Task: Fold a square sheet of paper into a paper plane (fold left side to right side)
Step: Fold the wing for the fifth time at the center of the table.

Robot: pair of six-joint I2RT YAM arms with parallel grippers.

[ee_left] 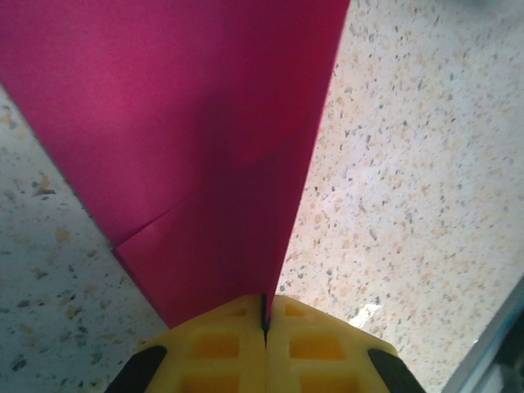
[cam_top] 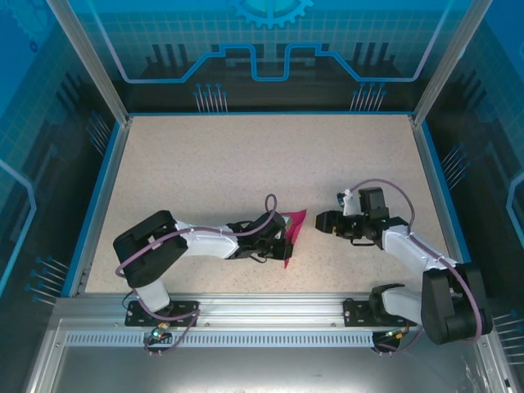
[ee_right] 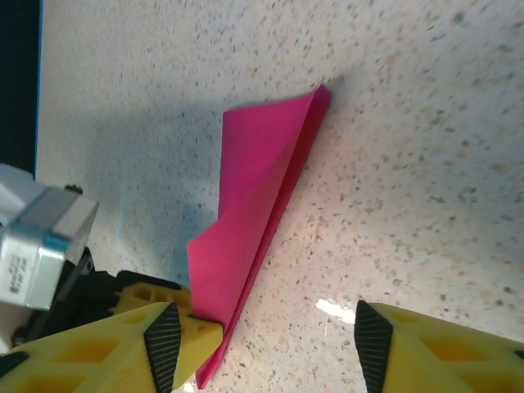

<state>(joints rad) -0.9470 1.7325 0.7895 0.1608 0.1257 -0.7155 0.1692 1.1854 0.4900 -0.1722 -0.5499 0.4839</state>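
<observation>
The magenta-pink sheet of paper (cam_top: 294, 232) is folded into a narrow pointed shape and lies on the speckled table between the two arms. My left gripper (cam_top: 281, 239) is shut on its near end. In the left wrist view the yellow fingers (ee_left: 217, 344) pinch the paper (ee_left: 205, 123) along its right edge, and a crease runs across the sheet. My right gripper (cam_top: 318, 221) is open just right of the paper and holds nothing. In the right wrist view the paper (ee_right: 262, 180) lies ahead of the open gripper (ee_right: 266, 344), by its left finger (ee_right: 164, 340).
The speckled table (cam_top: 246, 164) is ringed by a blue rim and metal frame posts (cam_top: 90, 57). A metal rail (cam_top: 262, 307) carries both arm bases at the near edge. The left arm's wrist camera housing (ee_right: 37, 246) shows at the left of the right wrist view.
</observation>
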